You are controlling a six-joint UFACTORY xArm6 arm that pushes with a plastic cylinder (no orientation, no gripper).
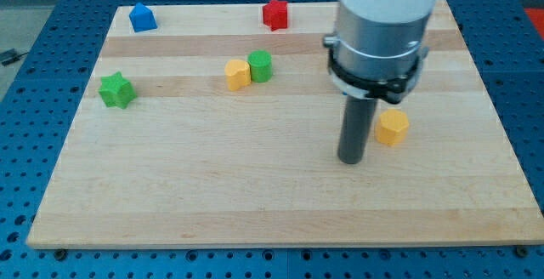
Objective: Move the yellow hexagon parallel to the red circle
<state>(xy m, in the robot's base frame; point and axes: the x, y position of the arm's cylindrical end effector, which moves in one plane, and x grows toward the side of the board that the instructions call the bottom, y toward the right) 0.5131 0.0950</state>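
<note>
The yellow hexagon [392, 128] lies on the wooden board [255, 202], right of the middle. My tip [351, 161] rests on the board just left of the hexagon and slightly below it, a small gap apart. No red circle shows. The only red block [274, 14], near the view's top centre, looks star-shaped. The arm's wide body hides part of the board's upper right.
A second yellow block [237, 75] touches a green circle [261, 65] above the board's middle. A green star [116, 89] lies at the left. A blue block [142, 17] sits at the top left corner. The board's right edge is well to the right of the hexagon.
</note>
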